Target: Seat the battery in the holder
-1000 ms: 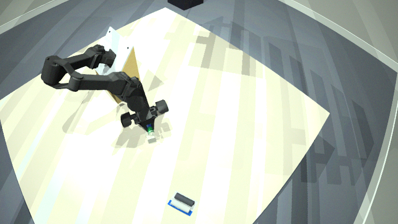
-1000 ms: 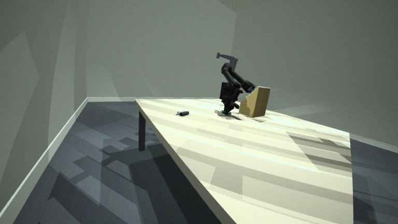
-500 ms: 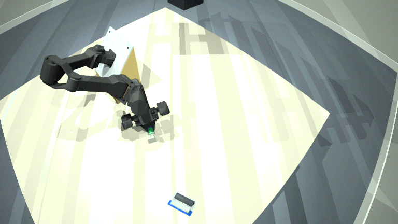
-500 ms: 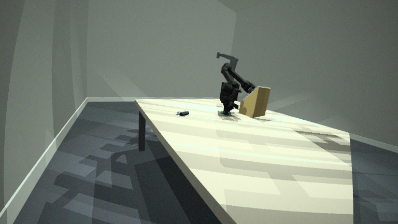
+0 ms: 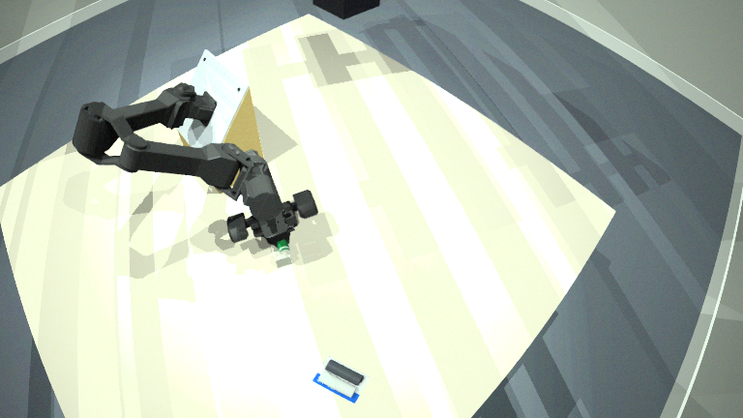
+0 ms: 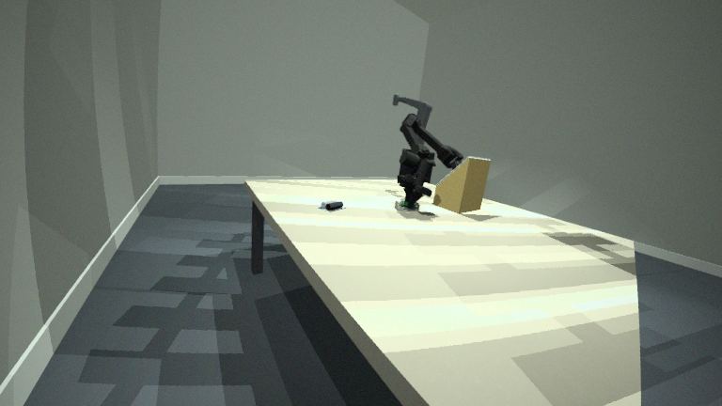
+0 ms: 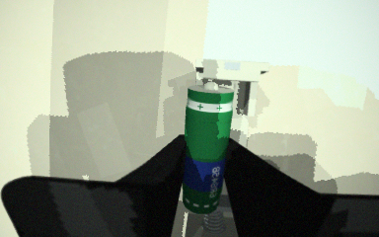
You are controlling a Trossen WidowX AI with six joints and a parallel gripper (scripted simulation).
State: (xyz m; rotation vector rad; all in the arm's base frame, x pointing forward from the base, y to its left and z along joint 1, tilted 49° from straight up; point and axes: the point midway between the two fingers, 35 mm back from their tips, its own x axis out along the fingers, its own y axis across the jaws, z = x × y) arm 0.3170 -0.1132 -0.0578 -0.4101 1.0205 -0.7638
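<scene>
The gripper (image 7: 204, 163) is clamped on the green-and-blue battery (image 7: 207, 143) — low over the pale holder (image 7: 232, 74), terminal end toward its lip, spring (image 7: 213, 224) below the flat end. This is mid-worktop, near the tan wedge (image 6: 463, 186); a dark cylinder on a blue-edged tray (image 5: 341, 377) lies by the near edge.

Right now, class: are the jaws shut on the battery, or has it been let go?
Shut on it: the battery sits pinched between the dark jaws, spring below.

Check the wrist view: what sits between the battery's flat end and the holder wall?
The coil spring, below the battery clamped in the tool.
</scene>
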